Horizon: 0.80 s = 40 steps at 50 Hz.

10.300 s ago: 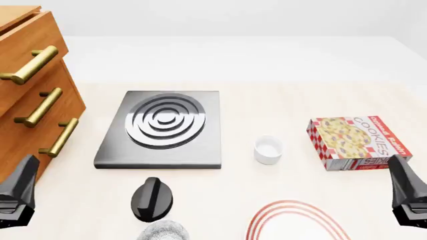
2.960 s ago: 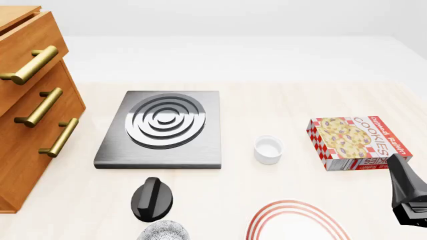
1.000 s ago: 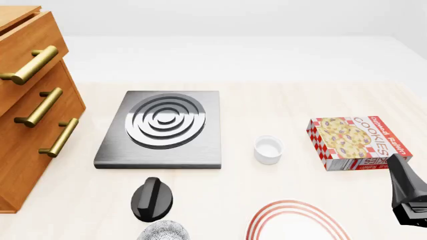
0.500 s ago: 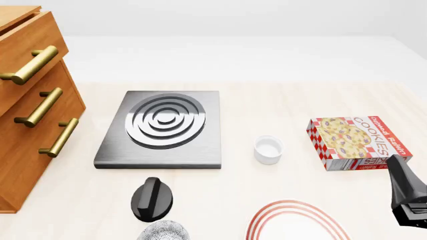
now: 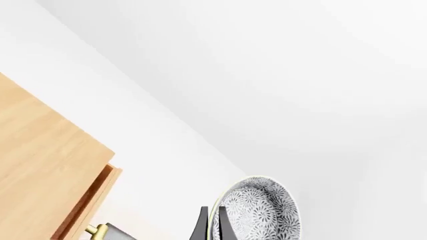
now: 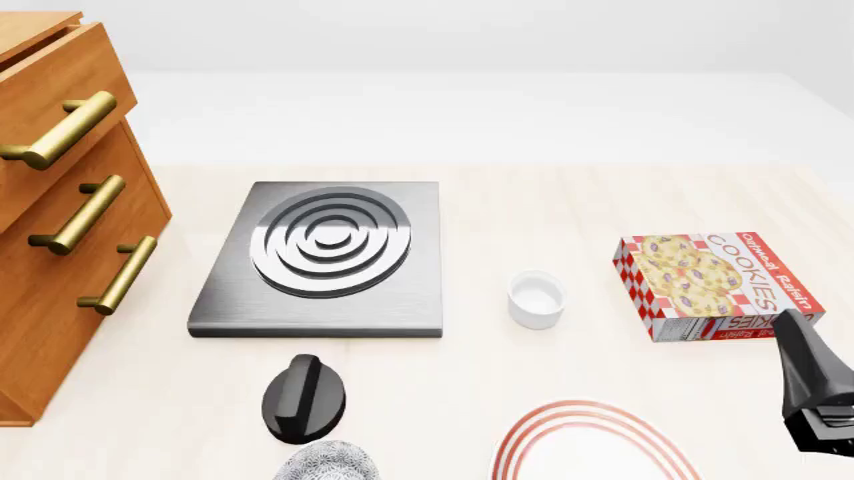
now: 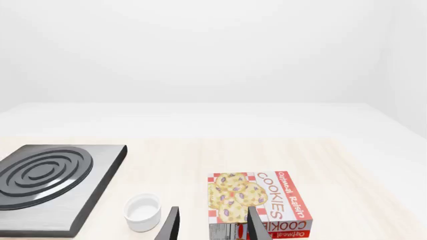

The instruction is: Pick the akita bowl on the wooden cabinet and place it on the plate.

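The akita bowl [image 5: 257,210] is held on edge by its rim between the closed fingers of the left gripper [image 5: 212,225], beside the wooden cabinet [image 5: 47,170]. The plate [image 6: 594,445] lies nearest in the front view. The right gripper [image 7: 212,225] is parted and empty, near the cookie box [image 7: 257,202].

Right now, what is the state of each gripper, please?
Left gripper: shut on the rim of the akita bowl, held in the air.
Right gripper: open, holding nothing.
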{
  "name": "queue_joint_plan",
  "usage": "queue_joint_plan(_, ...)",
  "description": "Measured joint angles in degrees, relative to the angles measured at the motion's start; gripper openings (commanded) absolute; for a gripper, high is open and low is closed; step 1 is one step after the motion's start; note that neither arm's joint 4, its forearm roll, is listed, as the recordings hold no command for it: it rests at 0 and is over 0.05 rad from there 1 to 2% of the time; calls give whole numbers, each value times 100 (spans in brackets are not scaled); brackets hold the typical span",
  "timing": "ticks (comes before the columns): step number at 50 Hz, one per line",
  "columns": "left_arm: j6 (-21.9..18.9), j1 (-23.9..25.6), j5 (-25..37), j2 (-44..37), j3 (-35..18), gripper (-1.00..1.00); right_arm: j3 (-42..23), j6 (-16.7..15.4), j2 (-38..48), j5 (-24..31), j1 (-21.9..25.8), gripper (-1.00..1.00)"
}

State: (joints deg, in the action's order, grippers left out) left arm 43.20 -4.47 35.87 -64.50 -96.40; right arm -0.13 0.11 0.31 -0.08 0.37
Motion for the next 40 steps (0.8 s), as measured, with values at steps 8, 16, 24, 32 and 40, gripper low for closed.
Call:
queue_joint_plan(8, -7, 172, -42, -72, -25, -100, -10, 0, 15, -6, 1, 100)
queue_joint_plan(16, -19, 346, -57, -151, -70, -100, -18, 0, 22, -5, 2, 100)
queue_joint_plan(24, -30, 520, -84, -236, -100, -100, -23, 1, 24, -4, 2, 100)
queue_joint_plan(32, -36, 691, -118, -322, -119, -100, -24, 1, 23, -1, 2, 100)
queue_joint_plan(40, -26, 859, -180, -397, -83, -100, -25, 1, 21, 1, 3, 100)
